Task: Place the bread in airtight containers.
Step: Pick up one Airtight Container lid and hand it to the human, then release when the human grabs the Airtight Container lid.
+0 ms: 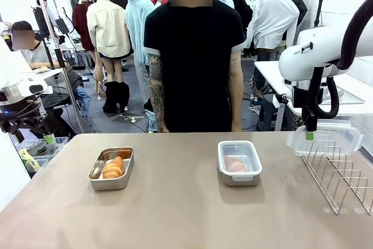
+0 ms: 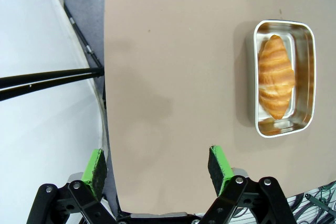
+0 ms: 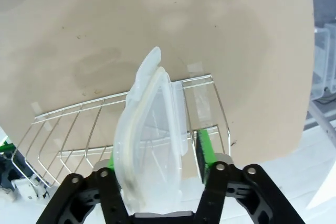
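Facing you across a tan table (image 1: 175, 208), a person in a black T-shirt (image 1: 194, 56) stands with arms down in a busy workshop, white benches behind.

On your left, an open steel container (image 1: 111, 168) holds one bread roll (image 1: 113, 168), its long axis running along the tub's length, toward and away from the person, slightly slanted. In the left wrist view the same roll (image 2: 276, 76) lies lengthwise in its tub (image 2: 310, 77), tips toward the short walls.

Near the table's middle, the second container (image 1: 239, 163) sits with a clear lid clipped on; a pale roll shows faintly through it.

Your left gripper (image 2: 157, 165) hangs wide open over bare tabletop, holding nothing.

Your right gripper (image 3: 157, 156) straddles a clear plastic lid (image 3: 149, 145) standing on edge above the wire rack (image 3: 68, 129); whether the pads (image 3: 203, 150) press it, you cannot tell. From the front, that lid (image 1: 323, 138) sits at the rack's (image 1: 341, 173) far end.
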`<act>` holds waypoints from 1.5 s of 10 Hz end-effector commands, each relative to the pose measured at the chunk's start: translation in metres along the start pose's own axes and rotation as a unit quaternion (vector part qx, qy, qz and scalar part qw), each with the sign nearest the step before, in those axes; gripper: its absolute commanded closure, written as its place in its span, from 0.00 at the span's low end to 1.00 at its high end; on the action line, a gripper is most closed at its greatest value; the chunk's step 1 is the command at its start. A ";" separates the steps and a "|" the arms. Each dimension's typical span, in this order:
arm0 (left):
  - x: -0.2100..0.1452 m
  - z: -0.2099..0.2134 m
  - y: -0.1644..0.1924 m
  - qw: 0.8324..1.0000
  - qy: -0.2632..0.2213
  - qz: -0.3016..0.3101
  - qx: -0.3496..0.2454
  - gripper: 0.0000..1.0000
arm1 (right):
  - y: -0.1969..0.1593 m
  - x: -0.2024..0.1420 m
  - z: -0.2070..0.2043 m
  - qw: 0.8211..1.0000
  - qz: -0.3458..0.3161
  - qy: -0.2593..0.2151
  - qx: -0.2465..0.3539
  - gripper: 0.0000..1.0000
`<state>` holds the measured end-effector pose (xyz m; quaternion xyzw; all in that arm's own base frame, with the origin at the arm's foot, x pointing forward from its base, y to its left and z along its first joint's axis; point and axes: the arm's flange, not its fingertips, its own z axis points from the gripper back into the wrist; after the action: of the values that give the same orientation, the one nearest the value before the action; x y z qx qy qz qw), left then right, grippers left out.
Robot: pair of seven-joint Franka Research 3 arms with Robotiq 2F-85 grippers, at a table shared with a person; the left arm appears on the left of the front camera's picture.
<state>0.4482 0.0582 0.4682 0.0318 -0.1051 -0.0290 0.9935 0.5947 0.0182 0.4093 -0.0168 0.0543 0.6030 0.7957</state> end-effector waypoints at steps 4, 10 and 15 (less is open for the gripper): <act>-0.002 0.000 0.002 1.000 0.000 0.001 0.005 0.00 | -0.003 0.002 0.004 1.000 -0.008 0.024 0.004 1.00; -0.002 0.000 0.002 1.000 0.000 0.001 0.005 0.00 | 0.000 0.002 0.006 1.000 0.003 0.007 0.002 1.00; -0.002 0.000 0.002 1.000 0.000 0.001 0.005 0.00 | 0.000 0.002 0.006 1.000 0.003 0.007 0.002 1.00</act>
<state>0.4482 0.0582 0.4682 0.0318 -0.1051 -0.0290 0.9935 0.5970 0.0209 0.4156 -0.0187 0.0598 0.6065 0.7926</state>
